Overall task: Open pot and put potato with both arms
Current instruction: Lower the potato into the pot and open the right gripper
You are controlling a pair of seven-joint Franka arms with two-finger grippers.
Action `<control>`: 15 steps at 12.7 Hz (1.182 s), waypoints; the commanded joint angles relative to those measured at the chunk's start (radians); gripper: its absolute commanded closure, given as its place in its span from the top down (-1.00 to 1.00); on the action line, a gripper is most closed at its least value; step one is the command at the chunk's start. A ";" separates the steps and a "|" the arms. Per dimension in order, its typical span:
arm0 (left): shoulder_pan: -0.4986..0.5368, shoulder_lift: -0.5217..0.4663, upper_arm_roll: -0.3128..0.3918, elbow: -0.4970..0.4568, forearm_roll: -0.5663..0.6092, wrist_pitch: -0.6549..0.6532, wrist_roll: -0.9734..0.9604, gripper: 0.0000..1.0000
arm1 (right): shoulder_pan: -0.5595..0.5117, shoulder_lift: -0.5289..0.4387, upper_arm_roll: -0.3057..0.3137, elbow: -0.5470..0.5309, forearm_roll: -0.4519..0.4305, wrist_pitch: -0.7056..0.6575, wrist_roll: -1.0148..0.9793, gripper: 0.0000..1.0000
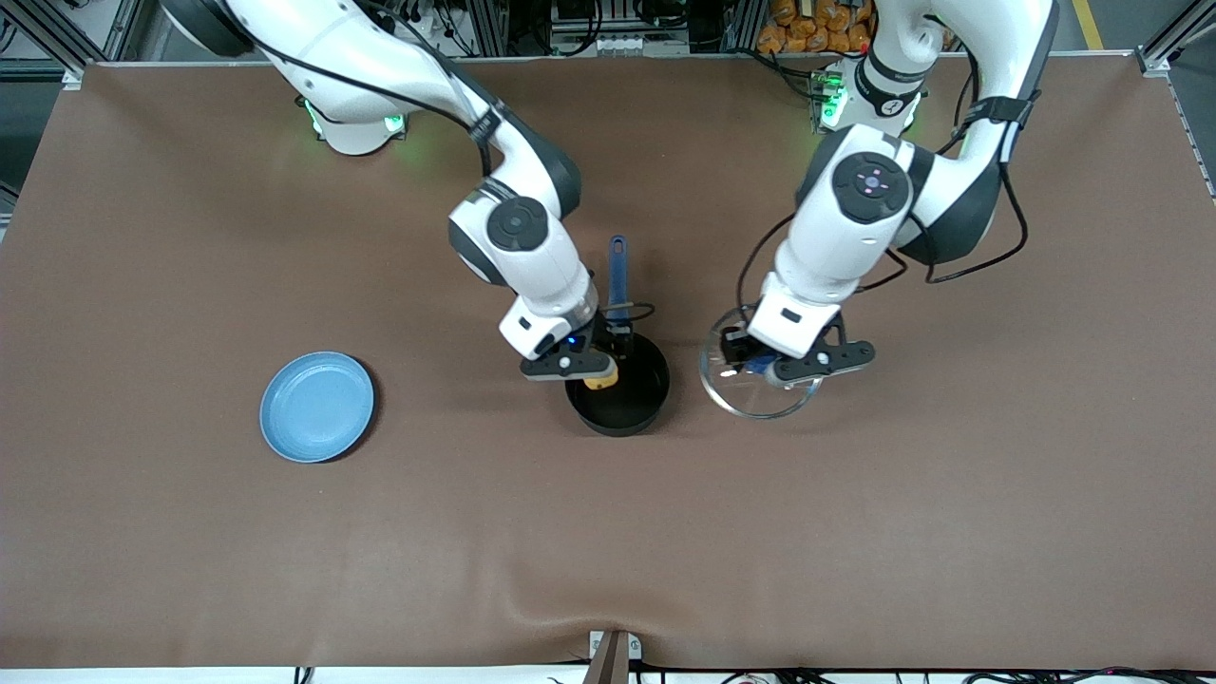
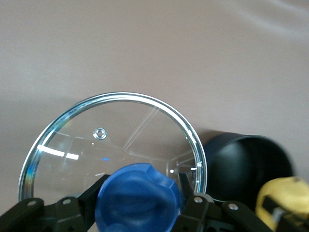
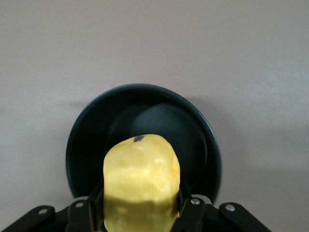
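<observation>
Front view shows, nearest to the camera, the open pot standing on the brown surface, with the right tool over its rim, closed on the potato. In the right wrist view the potato hangs between the fingers above the black inside of the pot, so it is not yet put in. To do this step well, I think the right tool should come a little more toward the middle of the pot and go lower before it lets go, so the potato does not hit the rim or bounce out. The left tool is closed on the blue knob of the glass lid, beside the pot toward the left arm's end; it should set the lid down on the table. The potato's long axis runs along the fingers, pointing down into the pot. Farthest from the camera, the pot's blue handle points toward the robots' bases, which is the pot's long axis.
</observation>
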 commanded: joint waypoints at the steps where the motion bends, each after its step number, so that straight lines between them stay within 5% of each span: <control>1: 0.084 -0.140 -0.011 -0.242 -0.048 0.121 0.167 -1.00 | 0.089 0.089 -0.088 0.122 -0.041 0.004 0.012 -0.91; 5: 0.180 -0.133 -0.011 -0.325 -0.110 0.197 0.387 -1.00 | 0.099 0.159 -0.100 0.131 -0.107 0.071 0.012 -0.91; 11: 0.256 0.028 -0.010 -0.345 -0.137 0.380 0.570 -1.00 | 0.114 0.209 -0.100 0.153 -0.108 0.088 0.017 -0.87; 12: 0.261 0.054 -0.008 -0.344 -0.139 0.406 0.590 -1.00 | 0.114 0.209 -0.100 0.153 -0.107 0.088 0.017 -0.65; 14: 0.287 0.109 -0.008 -0.341 -0.137 0.470 0.622 -1.00 | 0.112 0.207 -0.100 0.153 -0.104 0.087 0.017 0.65; 15: 0.287 0.126 -0.008 -0.341 -0.137 0.491 0.628 -1.00 | 0.109 0.201 -0.100 0.153 -0.102 0.084 0.017 0.98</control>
